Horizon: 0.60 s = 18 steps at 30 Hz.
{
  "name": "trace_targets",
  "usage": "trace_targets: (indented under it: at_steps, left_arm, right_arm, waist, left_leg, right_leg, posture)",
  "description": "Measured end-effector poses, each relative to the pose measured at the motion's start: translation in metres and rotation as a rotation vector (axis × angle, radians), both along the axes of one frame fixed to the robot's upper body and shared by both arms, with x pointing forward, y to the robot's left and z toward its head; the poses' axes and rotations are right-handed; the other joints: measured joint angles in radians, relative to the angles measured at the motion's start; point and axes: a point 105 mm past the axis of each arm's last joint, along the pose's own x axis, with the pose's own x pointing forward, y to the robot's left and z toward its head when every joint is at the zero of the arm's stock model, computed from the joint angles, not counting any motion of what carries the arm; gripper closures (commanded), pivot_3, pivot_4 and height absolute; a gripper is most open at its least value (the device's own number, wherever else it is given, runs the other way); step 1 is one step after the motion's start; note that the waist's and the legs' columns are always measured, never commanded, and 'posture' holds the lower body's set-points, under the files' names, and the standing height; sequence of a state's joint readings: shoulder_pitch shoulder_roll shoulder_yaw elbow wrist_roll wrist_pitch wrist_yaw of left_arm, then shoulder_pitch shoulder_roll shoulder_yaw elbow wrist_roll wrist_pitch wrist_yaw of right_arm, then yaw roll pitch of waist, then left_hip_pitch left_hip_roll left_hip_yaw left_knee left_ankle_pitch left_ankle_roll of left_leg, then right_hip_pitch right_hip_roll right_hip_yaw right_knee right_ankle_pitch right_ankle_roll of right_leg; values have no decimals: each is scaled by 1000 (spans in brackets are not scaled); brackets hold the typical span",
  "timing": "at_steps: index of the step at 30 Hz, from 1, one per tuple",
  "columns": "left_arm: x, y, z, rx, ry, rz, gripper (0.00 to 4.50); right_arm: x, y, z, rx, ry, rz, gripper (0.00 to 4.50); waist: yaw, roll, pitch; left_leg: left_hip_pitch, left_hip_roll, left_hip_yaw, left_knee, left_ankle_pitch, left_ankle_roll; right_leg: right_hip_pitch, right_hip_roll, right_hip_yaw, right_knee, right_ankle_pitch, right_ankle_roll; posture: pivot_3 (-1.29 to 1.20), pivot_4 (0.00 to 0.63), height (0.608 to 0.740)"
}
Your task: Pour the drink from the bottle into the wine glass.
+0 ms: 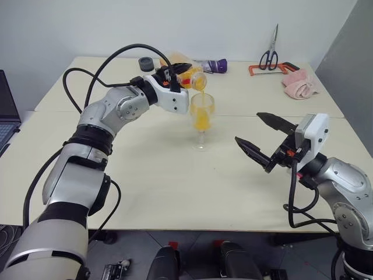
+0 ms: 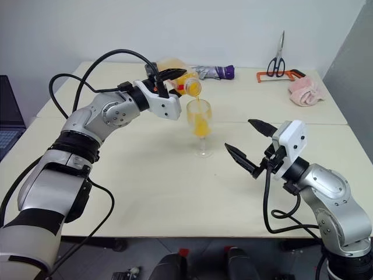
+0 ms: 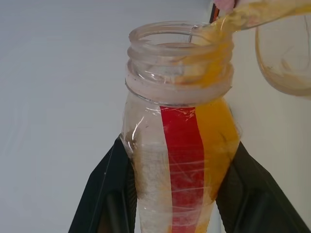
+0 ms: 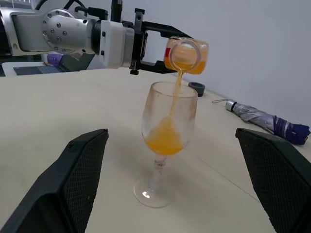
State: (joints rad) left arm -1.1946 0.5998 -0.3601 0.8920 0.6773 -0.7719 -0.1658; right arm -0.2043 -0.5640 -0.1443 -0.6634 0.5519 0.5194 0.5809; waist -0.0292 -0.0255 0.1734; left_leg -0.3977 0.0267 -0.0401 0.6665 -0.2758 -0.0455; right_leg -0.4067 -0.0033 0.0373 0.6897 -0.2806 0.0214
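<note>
My left gripper (image 1: 182, 76) is shut on the bottle (image 1: 193, 79), a clear plastic one with a red label strip (image 3: 182, 145), and holds it tipped with its open mouth over the wine glass (image 1: 202, 119). A thin orange stream of the drink (image 4: 176, 92) falls from the mouth into the bowl. More drink (image 4: 164, 138) lies in the bottom of the bowl, and some is still in the bottle. The glass stands upright on the beige table (image 1: 175, 186). To the right of the glass, apart from it, my right gripper (image 1: 247, 127) stands open and holds nothing.
At the back of the table lie a small dark round cap-like piece (image 1: 145, 63), a folded umbrella (image 1: 215, 65), scissors (image 1: 269, 55), an orange-handled tool (image 1: 274, 69) and a pink cloth (image 1: 300, 84). A laptop (image 1: 7, 111) stands at the far left.
</note>
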Motion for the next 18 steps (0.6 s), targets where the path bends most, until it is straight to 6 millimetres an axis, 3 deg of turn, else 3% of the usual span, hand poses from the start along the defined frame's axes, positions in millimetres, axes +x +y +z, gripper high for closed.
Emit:
trace_targets:
  at_steps: [18]
  left_arm:
    - [-1,-1,3,24,-15,-4,2787]
  right_arm:
    - [-1,0,-6,-14,20,8,0]
  waist:
    - [0,0,0]
  left_leg:
    - [0,0,0,0,0,0]
  right_leg:
    - [0,0,0,0,0,0]
  posture:
    - [0,150,740]
